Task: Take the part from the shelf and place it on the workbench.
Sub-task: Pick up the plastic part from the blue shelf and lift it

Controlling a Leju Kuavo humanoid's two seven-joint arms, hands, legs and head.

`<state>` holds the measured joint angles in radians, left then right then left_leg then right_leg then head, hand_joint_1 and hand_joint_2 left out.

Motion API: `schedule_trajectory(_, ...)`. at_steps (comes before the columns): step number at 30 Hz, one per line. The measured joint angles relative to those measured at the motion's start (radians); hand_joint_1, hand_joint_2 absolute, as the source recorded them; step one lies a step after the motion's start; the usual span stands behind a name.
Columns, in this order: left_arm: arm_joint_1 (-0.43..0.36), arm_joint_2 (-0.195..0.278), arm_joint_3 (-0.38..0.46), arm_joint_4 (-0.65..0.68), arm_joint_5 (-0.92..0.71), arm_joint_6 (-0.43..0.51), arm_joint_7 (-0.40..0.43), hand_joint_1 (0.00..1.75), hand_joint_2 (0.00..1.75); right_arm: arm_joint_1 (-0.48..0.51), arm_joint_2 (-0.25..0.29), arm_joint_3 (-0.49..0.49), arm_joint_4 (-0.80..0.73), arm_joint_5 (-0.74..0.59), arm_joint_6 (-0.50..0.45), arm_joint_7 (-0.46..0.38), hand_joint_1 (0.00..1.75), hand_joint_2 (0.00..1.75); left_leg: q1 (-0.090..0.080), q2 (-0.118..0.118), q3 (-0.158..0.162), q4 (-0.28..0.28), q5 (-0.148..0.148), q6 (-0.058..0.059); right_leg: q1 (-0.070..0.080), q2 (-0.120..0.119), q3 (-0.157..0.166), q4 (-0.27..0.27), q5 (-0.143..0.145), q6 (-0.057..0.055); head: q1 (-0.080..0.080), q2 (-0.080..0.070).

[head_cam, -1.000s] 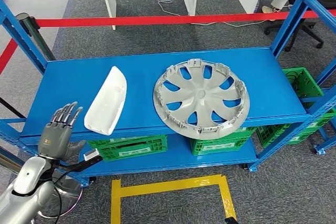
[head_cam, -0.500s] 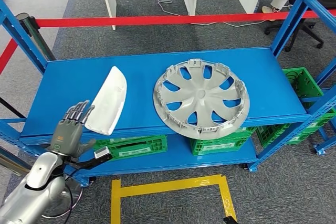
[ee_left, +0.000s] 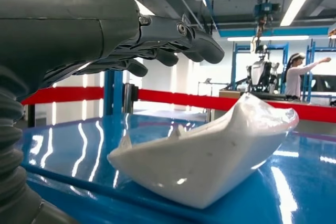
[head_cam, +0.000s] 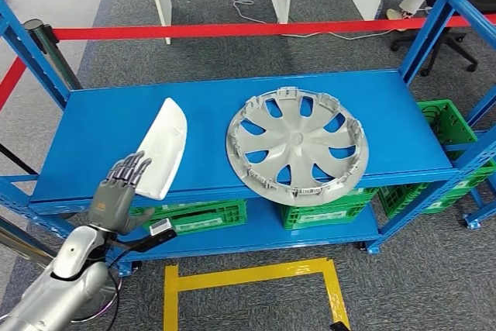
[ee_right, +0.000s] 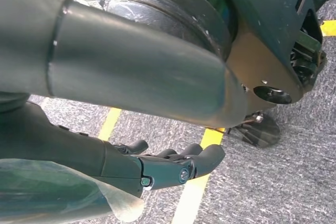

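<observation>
Fingers [head_cam: 133, 168] of the left hand [head_cam: 117, 195] are spread and hold nothing, just short of the white part [head_cam: 160, 147] lying on the blue shelf [head_cam: 94, 125], so the reach is underway and a grasp seems next, while the right hand [ee_right: 166, 166] hangs empty, fingers loosely extended.

A large round silver plastic hubcap [head_cam: 297, 146] lies flat right of centre, its near edge overhanging the front. Green plastic crates [head_cam: 186, 216] sit lower down, another [head_cam: 450, 125] at the right edge. A red barrier tape [head_cam: 234, 30] crosses the top; yellow floor tape [head_cam: 251, 276] marks the grey carpet at the bottom.
</observation>
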<state>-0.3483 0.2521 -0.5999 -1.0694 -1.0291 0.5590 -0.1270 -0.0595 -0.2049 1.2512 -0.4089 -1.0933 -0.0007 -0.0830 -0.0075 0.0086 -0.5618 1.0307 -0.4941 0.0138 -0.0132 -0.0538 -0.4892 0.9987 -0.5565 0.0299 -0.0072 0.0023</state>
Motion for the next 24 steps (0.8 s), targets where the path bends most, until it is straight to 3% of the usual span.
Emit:
schedule_trajectory(2,0.000,-0.004,-0.002,0.009,0.013,-0.002,-0.001,1.71,1.75,0.002,0.000,0.000,0.000,0.000,-0.001,0.000,0.00,0.00,0.000,0.000,0.000,0.000,0.000,0.000,0.000,0.000,0.000,0.000,0.000,0.000,0.000,0.000)
schedule_trajectory(24,0.005,-0.010,0.000,0.053,0.039,0.005,-0.003,1.75,1.75,0.008,0.000,0.000,0.000,0.010,-0.011,0.006,0.00,0.00,0.000,0.000,0.000,0.000,0.000,0.000,0.000,0.000,0.000,0.000,0.000,0.000,0.000,0.000)
